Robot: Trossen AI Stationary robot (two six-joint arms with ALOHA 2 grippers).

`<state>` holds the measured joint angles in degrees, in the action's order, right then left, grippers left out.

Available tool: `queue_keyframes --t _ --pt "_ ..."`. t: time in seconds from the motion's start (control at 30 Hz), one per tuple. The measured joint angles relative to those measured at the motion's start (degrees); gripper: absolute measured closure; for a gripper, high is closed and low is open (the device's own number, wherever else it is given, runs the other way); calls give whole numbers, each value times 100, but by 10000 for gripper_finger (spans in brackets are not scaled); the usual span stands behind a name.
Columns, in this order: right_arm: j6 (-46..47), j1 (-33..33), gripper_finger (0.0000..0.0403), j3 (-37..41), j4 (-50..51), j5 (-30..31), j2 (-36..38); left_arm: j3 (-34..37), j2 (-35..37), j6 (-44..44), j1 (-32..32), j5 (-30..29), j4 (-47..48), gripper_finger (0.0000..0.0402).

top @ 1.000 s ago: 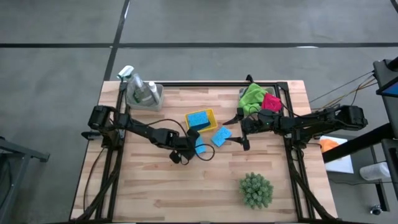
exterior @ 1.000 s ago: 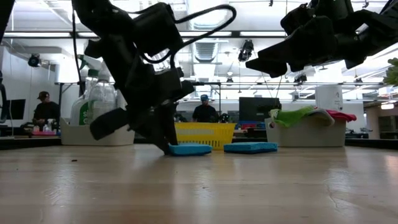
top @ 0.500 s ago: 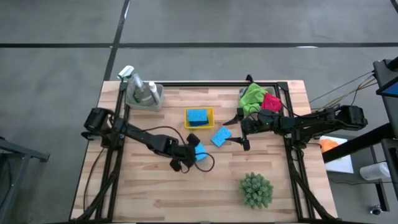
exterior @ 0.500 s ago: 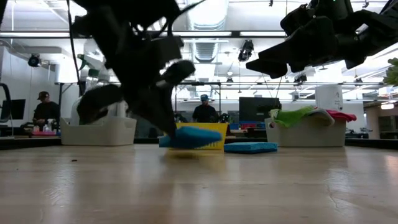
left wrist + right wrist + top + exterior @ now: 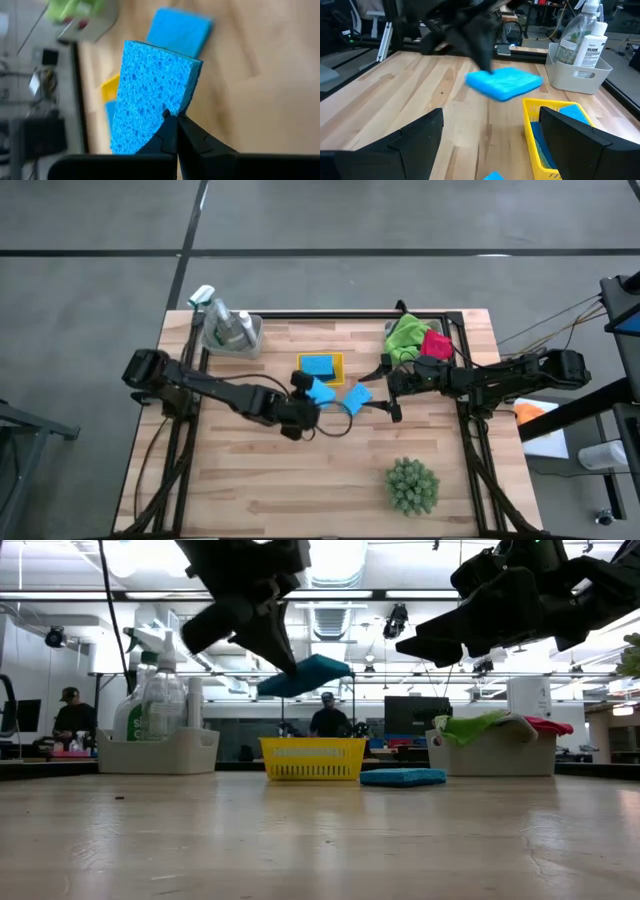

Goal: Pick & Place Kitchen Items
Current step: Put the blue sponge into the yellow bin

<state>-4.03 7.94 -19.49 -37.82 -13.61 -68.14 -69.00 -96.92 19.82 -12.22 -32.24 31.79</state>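
Blue sponge point(image 5: 321, 392) tilted in midair, another point(image 5: 355, 399) flat on table point(image 5: 250, 480)

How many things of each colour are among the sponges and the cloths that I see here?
Blue sponges: 4, one held by the left gripper as the held sponge, two in the yellow tray, one on the table
Green cloth: 1
Red cloth: 1
Total: 6

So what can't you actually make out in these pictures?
- Low view: whatever lies inside the yellow tray; its wall hides it.
- High view: the left gripper fingertips' hold on the blue sponge; too small.
- Right wrist view: the arm above the sponge; blurred.
- Low view: the jar in the white bin; hidden by the spray bottle.
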Motion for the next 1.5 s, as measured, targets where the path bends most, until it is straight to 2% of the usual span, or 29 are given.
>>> queue_keyframes --t 0.13,0.33,0.47,0.57,0.77,1.07,1.23,1.37,1.5 --pt "-28 0 78 0 -2 0 0 -79 -2 -15 513 -6 103 401" --pt "-41 0 78 0 -3 0 0 158 -63 -18 1553 684 -219 401" --pt "-51 0 78 1 -23 0 0 270 -72 -11 1974 1116 -656 401" --pt "-68 0 78 0 -26 0 0 281 -74 -18 2072 1533 -925 401" --pt "-67 0 78 1 -26 0 0 281 -105 -83 2073 1551 -969 401" --pt "-66 1 78 0 -69 1 0 255 -712 -169 2075 1470 -1063 401" --pt "-66 2 78 2 -70 2 0 246 -796 -54 2077 1586 -1013 398" --pt "-66 2 78 0 -70 2 0 214 -748 -40 2077 1773 -748 362" --pt "-66 2 78 0 -70 2 0 26 -734 -62 2068 1793 -300 291"
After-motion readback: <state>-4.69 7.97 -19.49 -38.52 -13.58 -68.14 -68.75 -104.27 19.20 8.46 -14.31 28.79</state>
